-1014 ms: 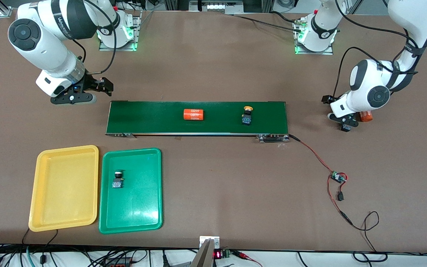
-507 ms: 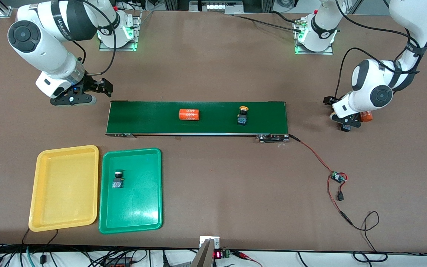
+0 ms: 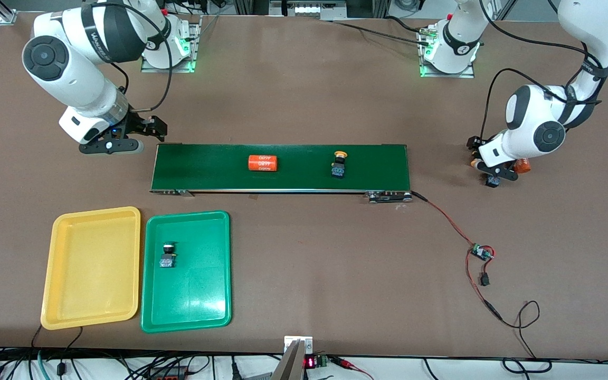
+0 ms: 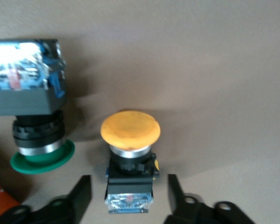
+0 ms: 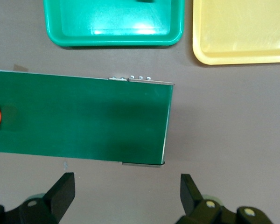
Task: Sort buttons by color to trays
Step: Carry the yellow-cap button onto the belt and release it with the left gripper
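Where its printed side faces up, the orange cylinder (image 3: 262, 163) on the long dark green conveyor belt (image 3: 388, 158) carries white digits too small to read. One yellow-capped push-button with a black-and-blue body (image 3: 339, 163) lies on the belt toward the left arm's end. Another yellow-capped button (image 4: 130, 158) stands on the brown table between the left gripper's (image 4: 129, 198) parted fingers, untouched, beside a green-capped button (image 4: 35, 123). A third green-capped button (image 3: 167, 255) lies in the shallow green plastic tray (image 3: 214, 311); the yellow tray (image 3: 61, 316) sits beside it. Open-fingered, the right gripper (image 5: 126, 193) hovers by the belt's end.
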`<action>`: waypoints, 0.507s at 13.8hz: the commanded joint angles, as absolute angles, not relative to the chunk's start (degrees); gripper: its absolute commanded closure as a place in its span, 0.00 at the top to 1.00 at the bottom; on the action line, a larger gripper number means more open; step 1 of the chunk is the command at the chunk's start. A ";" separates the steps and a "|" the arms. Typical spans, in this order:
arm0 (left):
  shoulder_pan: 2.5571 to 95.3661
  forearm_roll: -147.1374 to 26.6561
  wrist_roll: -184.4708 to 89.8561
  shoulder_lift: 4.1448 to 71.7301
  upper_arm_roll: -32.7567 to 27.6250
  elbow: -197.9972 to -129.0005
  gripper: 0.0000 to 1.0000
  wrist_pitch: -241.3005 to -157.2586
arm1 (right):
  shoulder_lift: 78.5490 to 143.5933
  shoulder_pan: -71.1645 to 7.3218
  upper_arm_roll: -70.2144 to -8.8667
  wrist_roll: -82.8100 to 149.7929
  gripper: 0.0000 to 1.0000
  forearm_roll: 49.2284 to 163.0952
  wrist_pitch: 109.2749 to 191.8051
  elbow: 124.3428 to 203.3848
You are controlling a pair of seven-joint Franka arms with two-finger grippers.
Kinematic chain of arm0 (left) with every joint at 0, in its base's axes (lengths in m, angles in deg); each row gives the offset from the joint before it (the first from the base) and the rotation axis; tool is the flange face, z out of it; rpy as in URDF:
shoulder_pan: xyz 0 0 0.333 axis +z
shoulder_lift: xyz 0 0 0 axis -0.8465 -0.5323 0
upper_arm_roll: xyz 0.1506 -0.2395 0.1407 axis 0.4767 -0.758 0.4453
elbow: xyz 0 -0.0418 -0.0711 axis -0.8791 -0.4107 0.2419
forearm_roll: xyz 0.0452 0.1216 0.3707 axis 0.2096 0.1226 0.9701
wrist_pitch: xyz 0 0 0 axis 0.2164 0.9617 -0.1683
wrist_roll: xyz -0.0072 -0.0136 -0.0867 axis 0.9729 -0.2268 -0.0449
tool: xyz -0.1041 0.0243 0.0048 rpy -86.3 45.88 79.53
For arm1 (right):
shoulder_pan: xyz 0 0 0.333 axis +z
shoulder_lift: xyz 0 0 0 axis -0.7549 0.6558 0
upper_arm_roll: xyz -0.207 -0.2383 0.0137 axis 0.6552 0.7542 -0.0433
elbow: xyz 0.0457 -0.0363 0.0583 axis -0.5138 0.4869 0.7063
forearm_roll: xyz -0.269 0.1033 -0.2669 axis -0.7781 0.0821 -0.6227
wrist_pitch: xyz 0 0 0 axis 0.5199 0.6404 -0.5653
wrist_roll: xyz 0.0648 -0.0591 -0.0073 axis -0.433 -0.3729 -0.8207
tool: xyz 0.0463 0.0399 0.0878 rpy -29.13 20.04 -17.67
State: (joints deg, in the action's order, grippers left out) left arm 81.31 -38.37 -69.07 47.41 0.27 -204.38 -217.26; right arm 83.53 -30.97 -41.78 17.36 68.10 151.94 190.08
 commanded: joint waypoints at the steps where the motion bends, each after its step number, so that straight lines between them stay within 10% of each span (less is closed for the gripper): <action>1: 81.22 -36.75 -70.72 48.53 0.12 -204.32 0.08 -216.15 | 84.97 -28.90 -41.91 13.01 1.00 70.45 153.13 188.94; 7: 74.99 -43.74 -71.60 56.43 -3.57 -199.07 0.00 -211.33 | 87.17 -25.64 -41.91 10.88 1.00 73.61 156.82 188.94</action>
State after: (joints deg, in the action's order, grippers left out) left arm 78.04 -39.53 -71.22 52.08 -2.15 -201.58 -215.51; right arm 86.49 -26.54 -42.01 11.75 71.69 156.53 189.95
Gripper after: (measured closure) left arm 0.590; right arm 0.000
